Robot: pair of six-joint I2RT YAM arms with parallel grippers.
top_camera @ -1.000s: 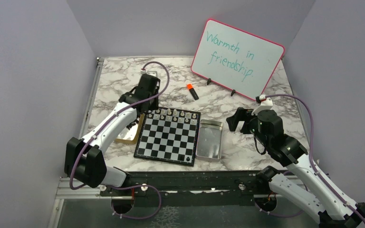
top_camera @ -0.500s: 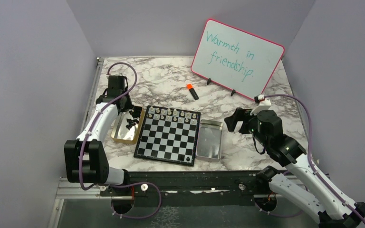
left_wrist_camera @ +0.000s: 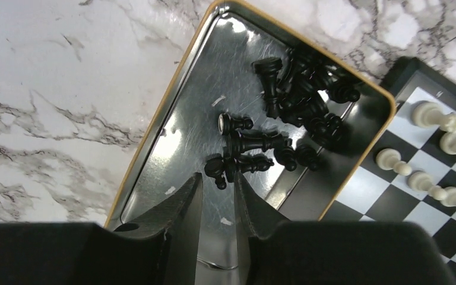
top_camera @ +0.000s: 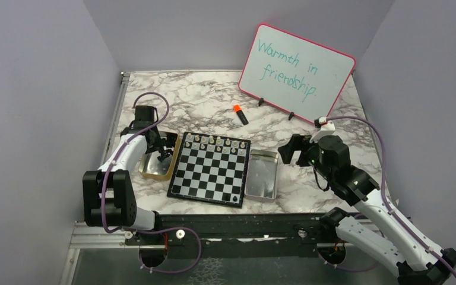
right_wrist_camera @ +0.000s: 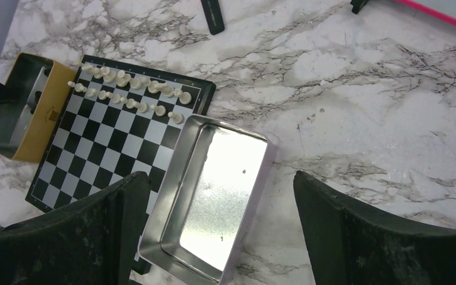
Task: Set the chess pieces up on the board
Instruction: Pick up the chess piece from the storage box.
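While between 2 trays (top_camera: 154,176) (top_camera: 260,198), 1 board (top_camera: 211,175), 2 rows of pale pieces (top_camera: 218,141).

I'm seeing the board (top_camera: 211,169) lying flat, its black and silvery checks slightly skewed. The white pieces (top_camera: 217,142) are standing in two rows along its far edge. The black pieces (left_wrist_camera: 300,98) are lying jumbled in the gold tray (left_wrist_camera: 184,142) beside it, and one black piece (top_camera: 233,196) is sitting near the board's near right corner.
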